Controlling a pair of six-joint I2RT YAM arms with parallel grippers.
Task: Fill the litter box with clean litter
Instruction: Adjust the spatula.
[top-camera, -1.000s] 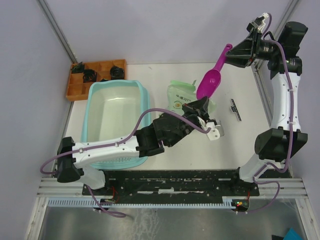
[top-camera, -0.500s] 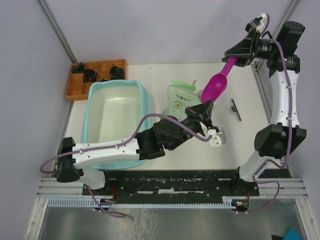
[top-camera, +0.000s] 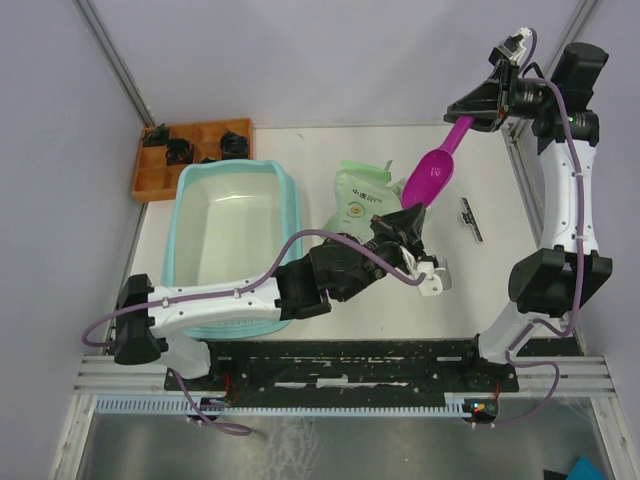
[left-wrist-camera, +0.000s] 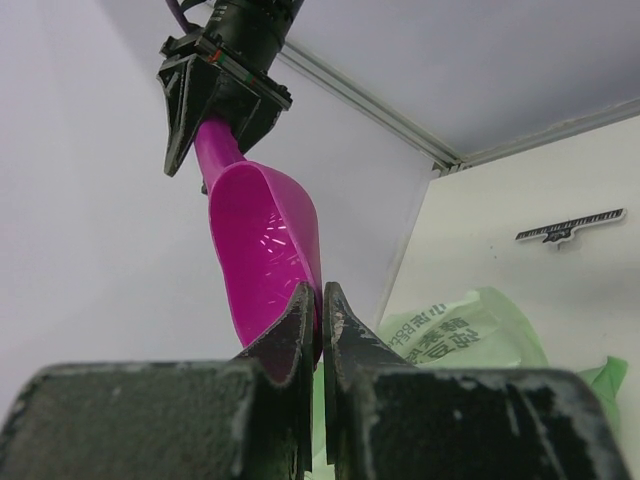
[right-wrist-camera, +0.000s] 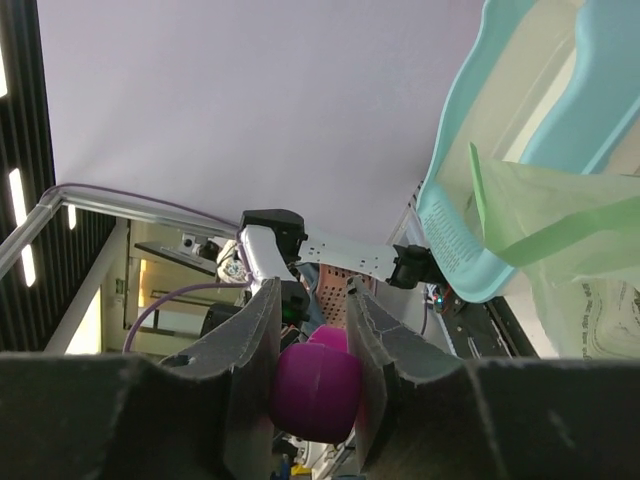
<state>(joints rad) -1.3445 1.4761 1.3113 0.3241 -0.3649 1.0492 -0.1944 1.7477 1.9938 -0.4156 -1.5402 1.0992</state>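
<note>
The litter box stands on the left half of the desk, its near short end under the left arm. An orange tray occupies the far left corner. A green bag lies at desk centre, just beside the box. The right gripper is raised near the far right corner, its fingers clamped on the handle of a magenta scoop that hangs over the bag. The left gripper is raised above the bag, at the tip of the scoop's bowl, jaws pressed together; whether it pinches the scoop cannot be told.
</note>
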